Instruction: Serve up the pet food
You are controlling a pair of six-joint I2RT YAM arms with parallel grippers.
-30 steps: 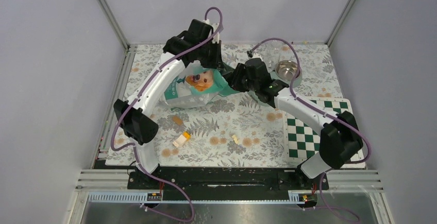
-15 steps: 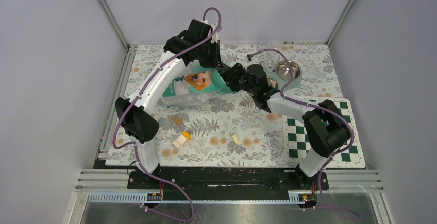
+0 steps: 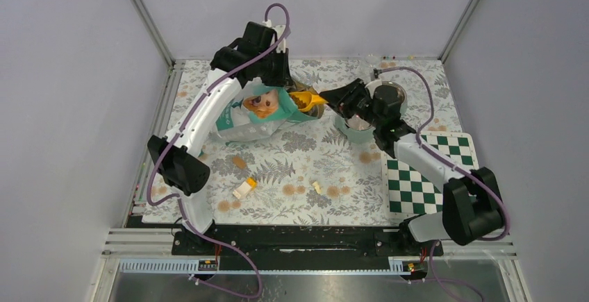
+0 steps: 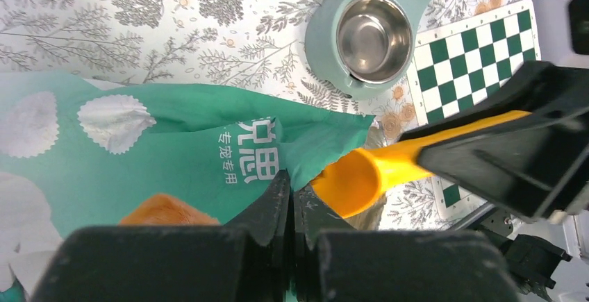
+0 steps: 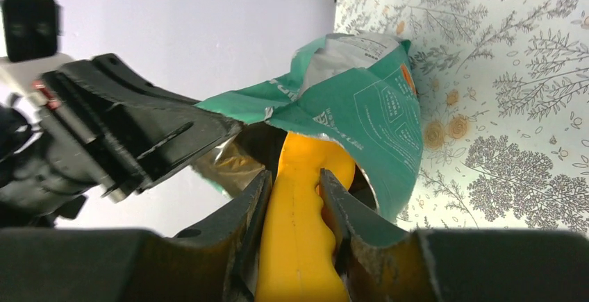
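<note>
1. Left gripper [image 4: 290, 201]: arm stretched far, wrist angled down, pinching bag [image 4: 173, 149] rim.
2. Right gripper [image 5: 295, 180]: arm reaching leftward, clamping scoop [image 5: 300, 246], its head at bag mouth.
3. Kibble: probably inside bag; interior too dark.

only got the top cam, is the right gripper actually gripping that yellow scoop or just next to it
observer: gripping. the right wrist view shows the right gripper shut on the yellow scoop, a finger each side of its handle.
operator: and the left one, has it got the bag
observer: left wrist view shows the left gripper pinched shut on the teal bag at its torn edge.
operator: anything in the bowl
observer: left wrist view shows the steel bowl nearer the bag empty.
</note>
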